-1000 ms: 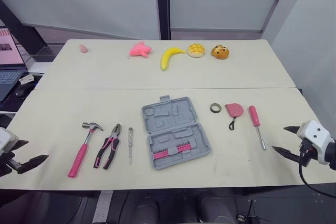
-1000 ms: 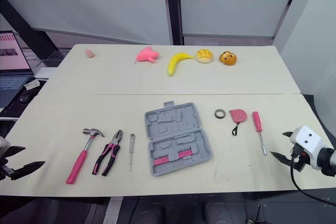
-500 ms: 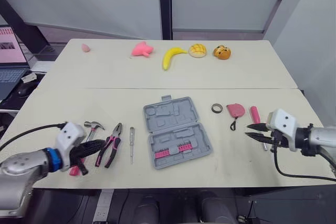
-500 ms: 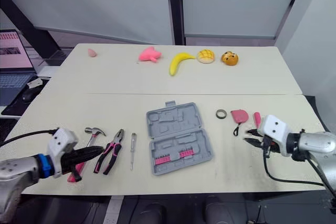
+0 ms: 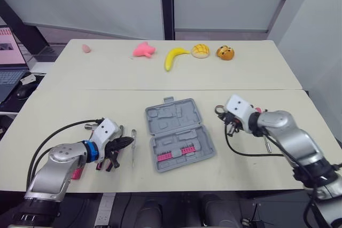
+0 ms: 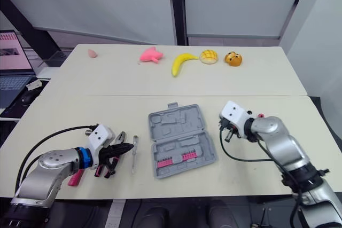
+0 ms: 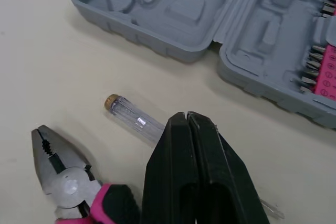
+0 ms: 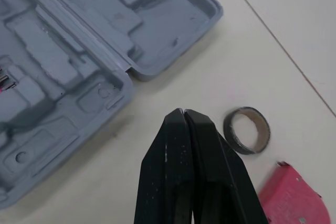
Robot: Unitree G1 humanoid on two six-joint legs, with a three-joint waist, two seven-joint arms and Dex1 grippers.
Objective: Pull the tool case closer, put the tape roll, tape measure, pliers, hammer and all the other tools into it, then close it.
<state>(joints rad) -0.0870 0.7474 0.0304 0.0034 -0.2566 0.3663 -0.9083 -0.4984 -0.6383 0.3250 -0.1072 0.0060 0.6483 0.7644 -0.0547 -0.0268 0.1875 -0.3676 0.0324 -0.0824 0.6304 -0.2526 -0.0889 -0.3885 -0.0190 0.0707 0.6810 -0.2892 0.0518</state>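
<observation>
Grey tool case [image 5: 179, 134] lies open mid-surface with no loose tool in it yet, while the left end effector [image 7: 186, 116] and the right end effector [image 8: 184, 115] are each pressed together, holding nothing.

You see your left gripper [image 7: 186, 115], fingers pressed together, over the clear-handled screwdriver [image 7: 134, 120], with the pliers [image 7: 65, 179] just beside it and the open tool case [image 7: 157, 22] nearby.

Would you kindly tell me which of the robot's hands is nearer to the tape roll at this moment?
Right. The right hand is close beside the tape roll, near the tool case; the left hand is across the case, by the pliers.
</observation>
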